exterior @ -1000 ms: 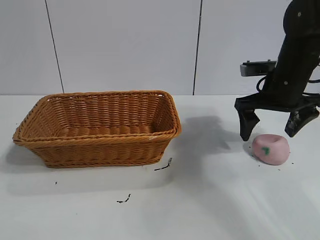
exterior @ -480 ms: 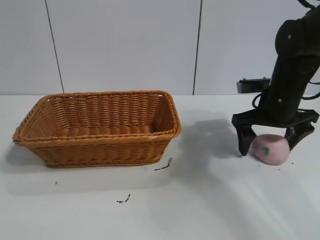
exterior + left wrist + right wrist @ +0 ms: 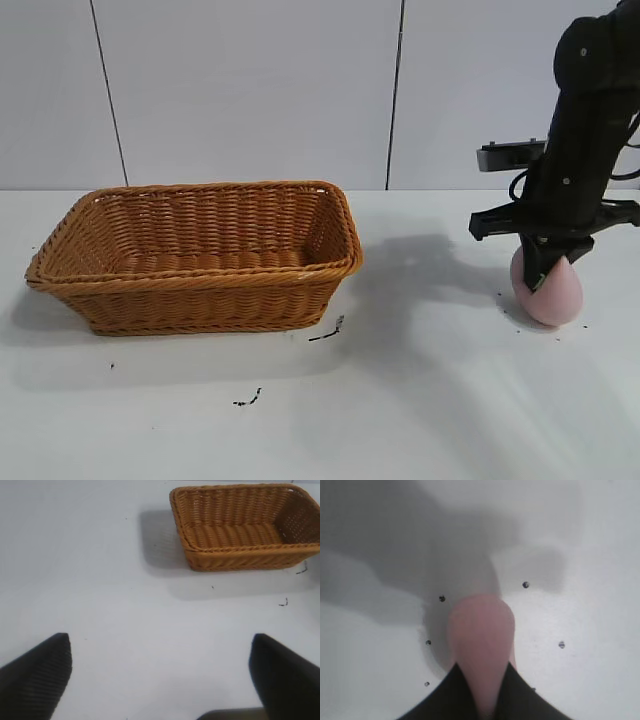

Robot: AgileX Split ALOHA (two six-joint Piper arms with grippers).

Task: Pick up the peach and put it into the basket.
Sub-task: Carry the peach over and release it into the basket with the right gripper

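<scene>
Right gripper pinches the soft pale pink rounded peach between its jaws; left gripper jaws spread, large orange-brown wicker basket well beyond them

R claw: pointing down, fingers pinched | L claw: fingers spread wide

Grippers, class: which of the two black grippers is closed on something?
The right gripper, beside the woven orange-brown wicker basket, squeezes the soft pale pink peach. The left gripper is open, holding nothing.
</scene>
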